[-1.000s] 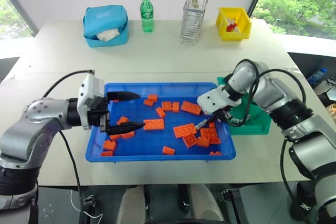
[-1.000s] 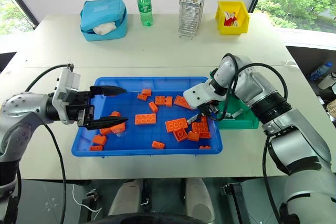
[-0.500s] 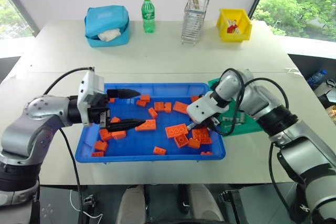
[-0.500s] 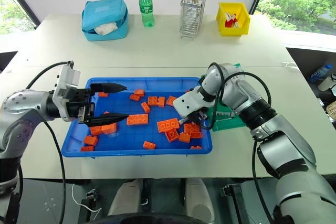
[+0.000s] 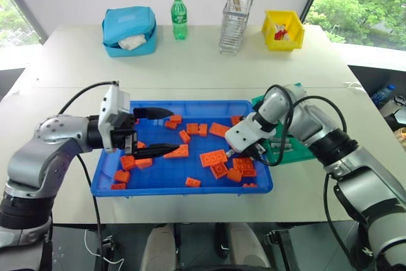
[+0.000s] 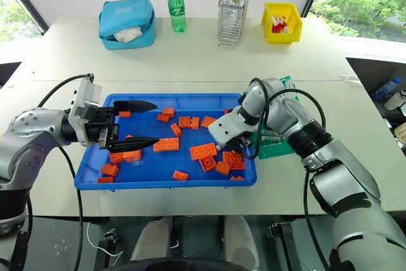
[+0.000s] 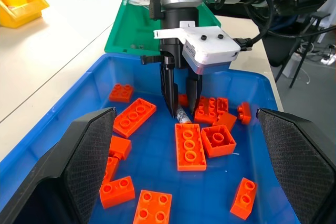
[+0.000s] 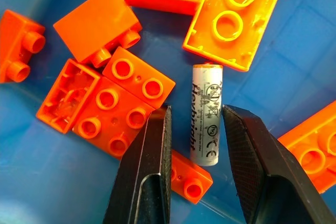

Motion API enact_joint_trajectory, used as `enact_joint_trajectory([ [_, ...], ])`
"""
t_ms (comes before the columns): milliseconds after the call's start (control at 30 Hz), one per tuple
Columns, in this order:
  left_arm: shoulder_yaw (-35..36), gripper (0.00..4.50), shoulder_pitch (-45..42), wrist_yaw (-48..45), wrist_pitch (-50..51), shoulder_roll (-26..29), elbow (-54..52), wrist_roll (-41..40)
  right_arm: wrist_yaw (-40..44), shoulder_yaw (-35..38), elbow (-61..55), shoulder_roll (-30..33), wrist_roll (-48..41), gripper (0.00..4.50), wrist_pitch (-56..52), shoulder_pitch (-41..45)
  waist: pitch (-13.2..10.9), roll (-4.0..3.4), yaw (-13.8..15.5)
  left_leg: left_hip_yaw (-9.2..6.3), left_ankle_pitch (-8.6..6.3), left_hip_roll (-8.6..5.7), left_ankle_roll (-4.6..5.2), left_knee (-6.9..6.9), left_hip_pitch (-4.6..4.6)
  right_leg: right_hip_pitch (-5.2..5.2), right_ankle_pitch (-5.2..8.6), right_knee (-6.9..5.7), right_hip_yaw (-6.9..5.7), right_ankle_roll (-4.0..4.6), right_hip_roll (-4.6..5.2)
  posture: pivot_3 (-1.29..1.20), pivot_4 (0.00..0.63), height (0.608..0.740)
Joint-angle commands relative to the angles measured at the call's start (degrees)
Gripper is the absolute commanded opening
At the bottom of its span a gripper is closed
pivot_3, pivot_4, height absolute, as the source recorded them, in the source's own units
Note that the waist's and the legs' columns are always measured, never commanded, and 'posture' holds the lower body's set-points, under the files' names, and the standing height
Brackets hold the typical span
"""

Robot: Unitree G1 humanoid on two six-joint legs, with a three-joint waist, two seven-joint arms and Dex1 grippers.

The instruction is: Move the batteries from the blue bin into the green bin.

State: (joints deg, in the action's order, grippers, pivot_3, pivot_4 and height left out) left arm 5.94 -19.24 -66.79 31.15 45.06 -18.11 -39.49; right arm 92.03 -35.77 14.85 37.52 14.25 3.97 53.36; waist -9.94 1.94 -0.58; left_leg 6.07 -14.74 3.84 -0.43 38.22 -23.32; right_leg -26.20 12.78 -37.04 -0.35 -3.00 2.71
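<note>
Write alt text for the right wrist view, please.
The right gripper hangs open over a small silver-grey cylindrical battery lying between its two black fingers on the blue bin's gridded floor, among orange toy bricks.

A silver battery (image 8: 206,114) lying on the gridded floor of the blue bin (image 8: 294,72) among orange bricks carries black lettering along its length that appears to read "Herbright", followed by small round certification marks, one seemingly a CE sign. The label on the green bottle (image 5: 178,15) at the far side of the table is too small to read.
</note>
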Motion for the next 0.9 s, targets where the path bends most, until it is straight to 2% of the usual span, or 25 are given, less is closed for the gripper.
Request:
enact_joint_trajectory([
  [33, 0.33, 4.5, -1.17, 0.05, -0.55, -0.24, -0.33, -0.53, 0.47, -0.56, -0.79, 1.88, -0.49, 1.56, -1.03, 1.74, 0.0, 0.0, -0.01, 0.0, 0.0, 0.0, 0.0, 0.0, -0.01, -0.01, 0.0, 0.0, 0.0, 0.0, 0.0, 0.0, 0.15, 0.736],
  [500, -0.81, 4.5, -2.27, -0.12, -1.88, -1.56, 0.92, 0.53, 0.47, -2.27, -0.35, 3.54, -1.5, 1.56, -1.53, 6.56, -0.04, -0.07, -0.14, 0.01, 0.0, 0.0, 0.0, -0.01, -0.05, -0.1, 0.0, -0.01, 0.0, 0.0, -0.01, 0.0, 0.15, 0.736],
  [900, 0.17, 4.5, -2.06, -0.47, -1.43, -0.71, 0.64, 0.34, -0.88, -2.16, 2.97, -1.89, 1.83, 1.56, -2.01, 1.75, -0.04, -0.05, -0.19, 0.0, 0.0, 0.01, 0.0, -0.01, -0.04, -0.09, -0.01, -0.02, 0.0, -0.01, -0.02, 0.0, 0.15, 0.736],
])
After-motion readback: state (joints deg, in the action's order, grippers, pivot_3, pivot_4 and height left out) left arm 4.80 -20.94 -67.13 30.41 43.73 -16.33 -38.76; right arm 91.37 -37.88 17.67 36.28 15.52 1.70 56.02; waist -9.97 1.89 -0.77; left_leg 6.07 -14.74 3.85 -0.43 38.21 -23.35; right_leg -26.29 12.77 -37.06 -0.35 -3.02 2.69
